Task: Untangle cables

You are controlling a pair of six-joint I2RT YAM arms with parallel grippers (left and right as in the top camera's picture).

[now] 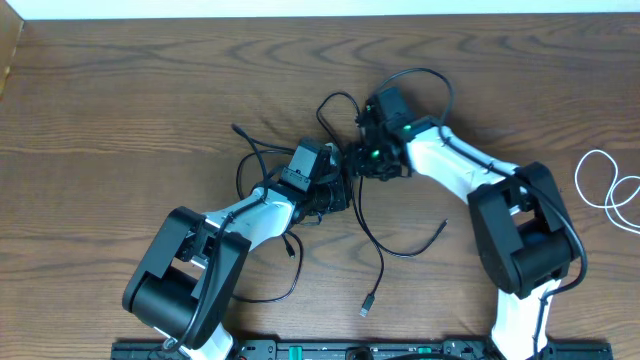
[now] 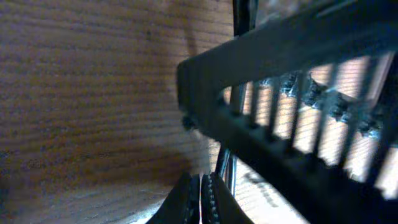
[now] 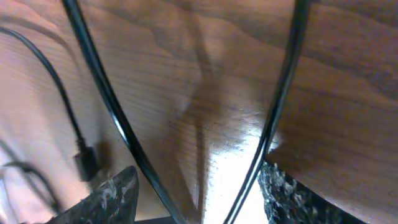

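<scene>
The long black cable lies in tangled loops at the table's middle, one plug end near the front. The white cable is coiled apart at the far right. Both grippers meet over the tangle. My left gripper is shut; in its wrist view the fingertips press together and a black strand runs just beside them, not visibly clamped. My right gripper is open; its wrist view shows two black cable strands passing between the spread fingers, one close to the right finger. The right gripper's finger crosses the left wrist view.
A small black plug lies on the wood left of the right gripper. Loops of black cable arch behind the right wrist. The table's far edge runs along the top.
</scene>
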